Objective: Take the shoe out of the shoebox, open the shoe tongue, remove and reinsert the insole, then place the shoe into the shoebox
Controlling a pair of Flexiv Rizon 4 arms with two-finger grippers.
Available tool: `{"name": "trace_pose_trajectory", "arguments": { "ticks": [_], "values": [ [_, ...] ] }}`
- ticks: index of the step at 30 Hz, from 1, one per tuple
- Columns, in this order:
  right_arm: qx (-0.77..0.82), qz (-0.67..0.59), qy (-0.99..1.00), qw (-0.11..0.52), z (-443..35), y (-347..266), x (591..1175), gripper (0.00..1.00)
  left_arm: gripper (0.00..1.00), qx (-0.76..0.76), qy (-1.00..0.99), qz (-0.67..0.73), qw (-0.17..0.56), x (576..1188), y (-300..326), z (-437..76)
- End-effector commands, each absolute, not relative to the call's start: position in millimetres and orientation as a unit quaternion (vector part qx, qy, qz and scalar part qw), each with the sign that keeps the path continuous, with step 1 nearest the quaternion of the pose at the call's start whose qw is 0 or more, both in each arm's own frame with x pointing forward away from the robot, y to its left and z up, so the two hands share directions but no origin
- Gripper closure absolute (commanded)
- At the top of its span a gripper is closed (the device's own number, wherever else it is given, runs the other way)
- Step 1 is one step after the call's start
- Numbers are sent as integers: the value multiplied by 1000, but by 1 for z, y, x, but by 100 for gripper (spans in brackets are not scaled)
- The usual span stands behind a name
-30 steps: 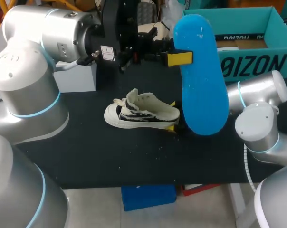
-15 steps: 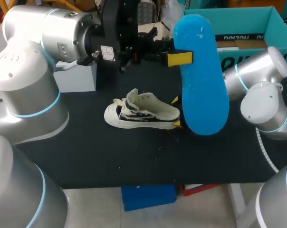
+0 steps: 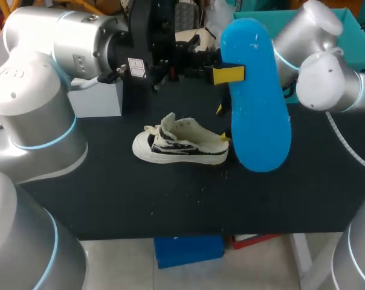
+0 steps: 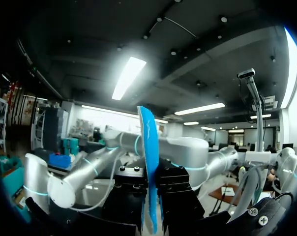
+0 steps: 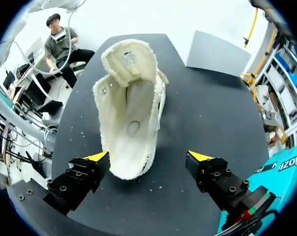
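- Well, from the head view the bright blue foam insole stands nearly upright in the air above the black table top; the left gripper is clenched on its upper part, one yellow tip flat against the blue face.
- Down on the table, just beside the insole's lower end, sits the cream-white low canvas sneaker with black markings; it rests on its sole, toe towards the left arm's side and heel towards the insole.
- The right arm comes in from the far right corner and dips behind the insole; behind it shows the rim of the teal cardboard shoebox; a pale grey block stands at the table's far left.
- In the left wrist view the insole is seen edge-on, a thin blue blade rising out from between the two black finger bodies, which press on it from both sides.
- In the right wrist view the right gripper is released, its yellow tips spread wide; the sneaker's heel lies between them and closer to one tip, though neither finger touches it; the tongue is folded back and the mouth gapes, showing the bare pale footbed inside.
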State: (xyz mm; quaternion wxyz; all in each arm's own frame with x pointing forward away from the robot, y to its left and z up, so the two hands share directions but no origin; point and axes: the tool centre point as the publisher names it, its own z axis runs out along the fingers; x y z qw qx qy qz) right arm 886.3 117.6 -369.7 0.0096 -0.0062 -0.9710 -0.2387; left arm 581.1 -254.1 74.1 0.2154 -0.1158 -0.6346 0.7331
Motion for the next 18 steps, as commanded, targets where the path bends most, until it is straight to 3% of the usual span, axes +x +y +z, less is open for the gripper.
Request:
{"name": "trace_pose_trajectory", "arguments": {
  "ticks": [1, 18],
  "values": [
    [-13, 38, -999, 3, -373, 137, 893, 0, 100, -115, -634, 734, 214, 580, -256, 73],
    [-9, 78, -997, 3, -381, 181, 901, 0, 100, -115, -634, 734, 214, 580, -256, 73]
  ]
}}
